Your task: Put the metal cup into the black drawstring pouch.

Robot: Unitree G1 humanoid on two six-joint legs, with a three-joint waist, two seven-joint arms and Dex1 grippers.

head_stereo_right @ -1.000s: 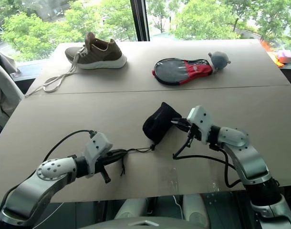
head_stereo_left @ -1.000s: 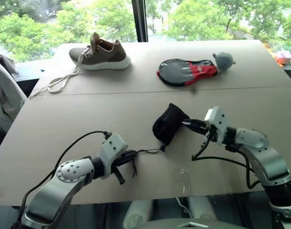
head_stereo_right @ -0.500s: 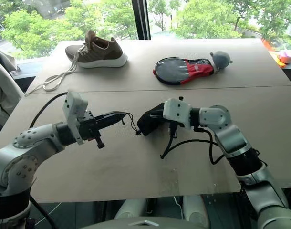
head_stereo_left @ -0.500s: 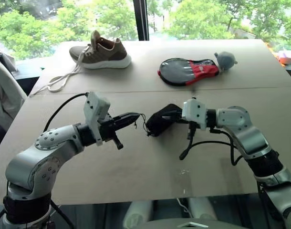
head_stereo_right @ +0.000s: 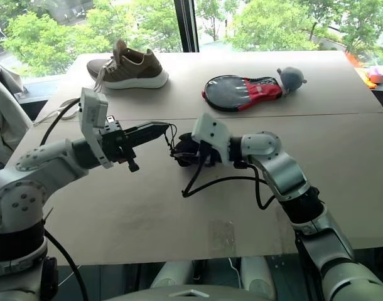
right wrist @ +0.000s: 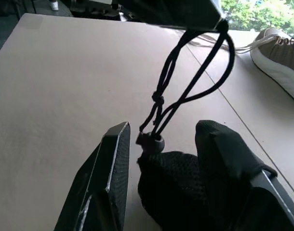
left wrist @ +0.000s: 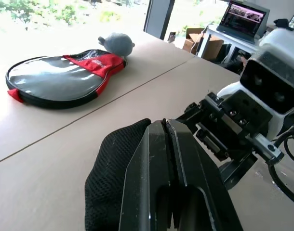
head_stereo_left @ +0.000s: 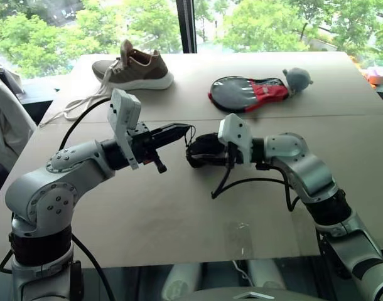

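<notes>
The black drawstring pouch (head_stereo_left: pixel 204 150) is bunched up over the middle of the table (head_stereo_left: pixel 147 213). My left gripper (head_stereo_left: pixel 182 130) is level with it on its left. That gripper is shut on the pouch's thin black cord (right wrist: pixel 185 82), which hangs in a loop down to the toggle (right wrist: pixel 152 143). My right gripper (right wrist: pixel 164 126) reaches in from the right and stands open, one finger on each side of the pouch's gathered mouth. The metal cup is hidden.
A brown shoe (head_stereo_left: pixel 134 68) with loose white laces sits at the back left. A black-and-red paddle cover (head_stereo_left: pixel 248 93) and a grey soft toy (head_stereo_left: pixel 296 78) lie at the back right. Grey cloth (head_stereo_left: pixel 3 119) hangs off the table's left side.
My left gripper has risen off the table with the cord and come in toward the pouch. My right gripper has moved left with the pouch, and its fingers have parted.
</notes>
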